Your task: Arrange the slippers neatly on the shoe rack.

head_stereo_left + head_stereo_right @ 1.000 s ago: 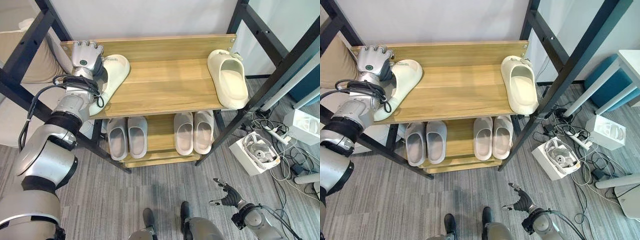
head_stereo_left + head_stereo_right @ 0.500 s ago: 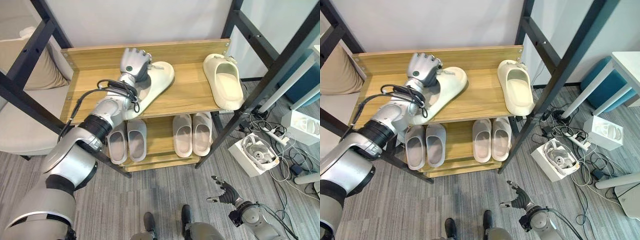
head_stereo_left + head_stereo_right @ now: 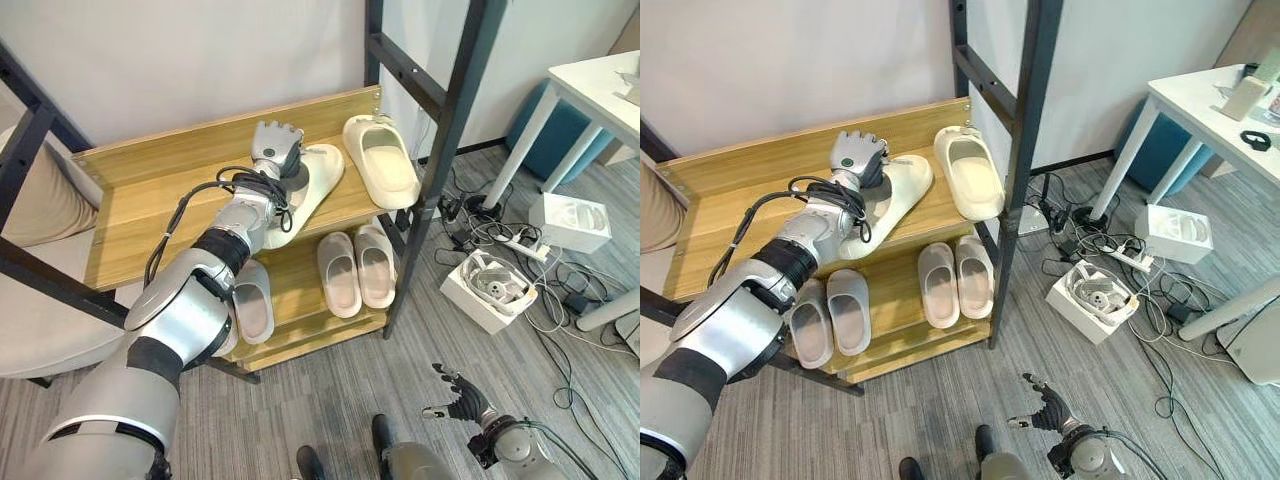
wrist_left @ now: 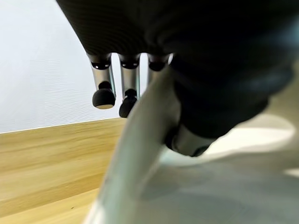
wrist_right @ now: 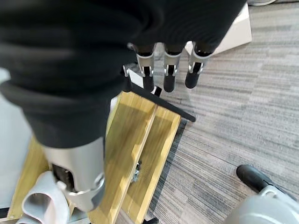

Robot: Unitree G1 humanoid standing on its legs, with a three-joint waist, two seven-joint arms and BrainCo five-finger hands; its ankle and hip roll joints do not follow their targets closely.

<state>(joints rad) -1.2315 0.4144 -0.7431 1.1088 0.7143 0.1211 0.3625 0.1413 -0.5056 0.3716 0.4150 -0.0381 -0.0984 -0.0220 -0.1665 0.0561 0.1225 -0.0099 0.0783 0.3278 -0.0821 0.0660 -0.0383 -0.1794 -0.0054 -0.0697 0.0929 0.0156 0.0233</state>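
Observation:
On the top shelf (image 3: pixel 150 215) of the wooden shoe rack, my left hand (image 3: pixel 277 148) is curled over the side rim of a cream slipper (image 3: pixel 310 180). In the left wrist view its fingers (image 4: pixel 103 95) reach over the slipper's rim (image 4: pixel 140 140) and the thumb presses inside. This slipper lies at an angle, close beside a second cream slipper (image 3: pixel 382 160) at the shelf's right end. Two pairs of grey slippers (image 3: pixel 360 272) (image 3: pixel 830 315) stand on the lower shelf. My right hand (image 3: pixel 455 392) hangs low over the floor, fingers spread and holding nothing.
A black metal post (image 3: pixel 440 150) rises just right of the rack. On the floor to the right lie a white box (image 3: pixel 488 290), cables and a power strip. A white table (image 3: pixel 590 85) stands far right and a beige cushion (image 3: pixel 40 200) at the left.
My left hand has carried the cream slipper from the left end of the top shelf rightward to beside the other one. The camera has also swung to the right.

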